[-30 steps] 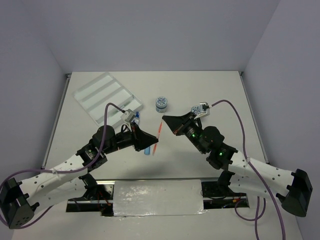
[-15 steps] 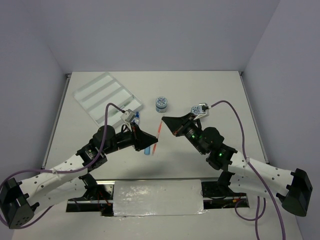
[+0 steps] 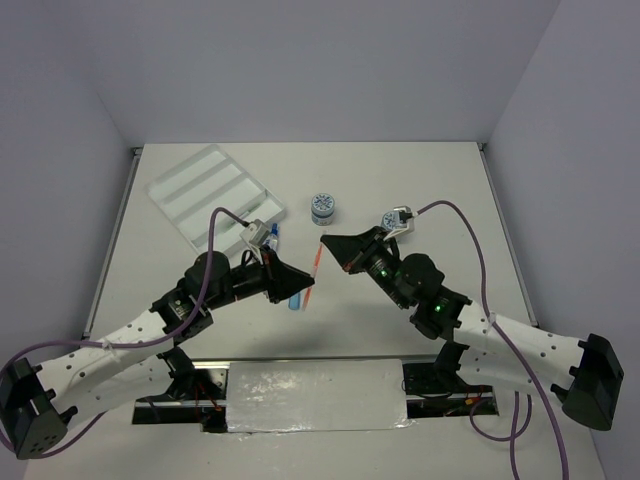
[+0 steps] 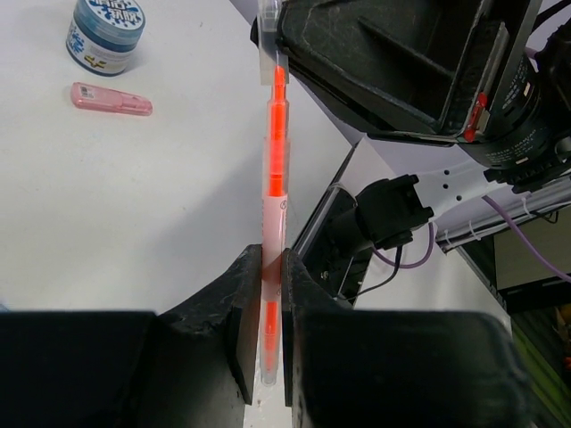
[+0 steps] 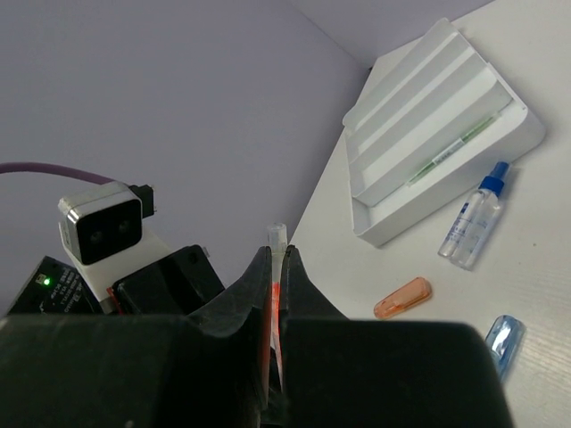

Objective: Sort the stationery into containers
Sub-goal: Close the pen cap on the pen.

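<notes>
A thin orange pen (image 3: 316,270) hangs above the table between both grippers. My left gripper (image 3: 306,288) is shut on its lower end, and in the left wrist view the pen (image 4: 273,160) runs up from the shut left gripper (image 4: 273,267). My right gripper (image 3: 326,243) is shut on the pen's upper end; in the right wrist view the right gripper (image 5: 277,260) has the clear tip (image 5: 277,235) poking out. The white tray (image 3: 215,190) lies at the far left with a grey-green pen (image 5: 451,150) in one compartment.
A blue-white pot (image 3: 323,207) stands behind the grippers, with a pink cap piece (image 4: 111,98) near it. Beside the tray (image 5: 500,134) lie a blue-capped bottle (image 5: 471,221), an orange cap piece (image 5: 403,298) and a blue cap piece (image 5: 504,335).
Both grippers and the pen have drifted slightly toward the near left. Both grips are unchanged.
</notes>
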You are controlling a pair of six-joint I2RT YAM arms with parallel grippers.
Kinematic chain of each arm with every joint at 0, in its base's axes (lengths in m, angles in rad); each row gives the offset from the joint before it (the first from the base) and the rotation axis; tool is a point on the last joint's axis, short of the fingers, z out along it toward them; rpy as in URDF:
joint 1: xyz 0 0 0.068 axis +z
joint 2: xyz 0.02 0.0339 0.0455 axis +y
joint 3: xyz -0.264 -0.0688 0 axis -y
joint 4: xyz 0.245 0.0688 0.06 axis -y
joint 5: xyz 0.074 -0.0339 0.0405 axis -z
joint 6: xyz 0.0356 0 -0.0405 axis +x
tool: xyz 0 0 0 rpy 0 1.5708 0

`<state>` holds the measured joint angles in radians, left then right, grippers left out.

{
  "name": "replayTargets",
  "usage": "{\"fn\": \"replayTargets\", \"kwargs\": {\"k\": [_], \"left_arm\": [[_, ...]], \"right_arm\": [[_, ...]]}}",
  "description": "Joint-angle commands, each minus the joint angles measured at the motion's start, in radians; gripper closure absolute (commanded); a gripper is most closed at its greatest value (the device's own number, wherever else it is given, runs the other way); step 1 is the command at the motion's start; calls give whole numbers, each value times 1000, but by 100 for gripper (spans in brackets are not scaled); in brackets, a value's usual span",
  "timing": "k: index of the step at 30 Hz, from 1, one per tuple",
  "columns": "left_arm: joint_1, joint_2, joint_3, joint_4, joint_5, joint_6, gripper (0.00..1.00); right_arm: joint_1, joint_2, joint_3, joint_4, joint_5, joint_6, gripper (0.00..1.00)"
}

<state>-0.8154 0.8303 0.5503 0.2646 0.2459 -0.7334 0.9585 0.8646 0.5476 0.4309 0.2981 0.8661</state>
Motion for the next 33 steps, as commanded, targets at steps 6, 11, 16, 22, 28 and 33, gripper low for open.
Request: {"fn": "replayTargets", "kwargs": {"k": [6, 11, 16, 22, 28, 33], "left_arm": [[-5, -7, 71, 38, -22, 25, 100], [-5, -16, 95, 12, -49, 45, 100], [-5, -23, 126, -11, -85, 69, 100], [-5, -23, 161, 7, -99, 84, 100], [-5, -28, 191, -8, -135, 107, 100], [-5, -40, 195, -8, -134, 137, 100]], "right_arm": [[31, 8, 11, 52, -7, -16, 100], [39, 2, 9, 43, -8, -33, 100], [55, 4, 0, 45, -13, -39, 100], [80, 27, -12, 68, -19, -29, 100], [101, 31, -11, 55, -5, -39, 99], [112, 21, -15, 68, -8, -65, 90]]}}
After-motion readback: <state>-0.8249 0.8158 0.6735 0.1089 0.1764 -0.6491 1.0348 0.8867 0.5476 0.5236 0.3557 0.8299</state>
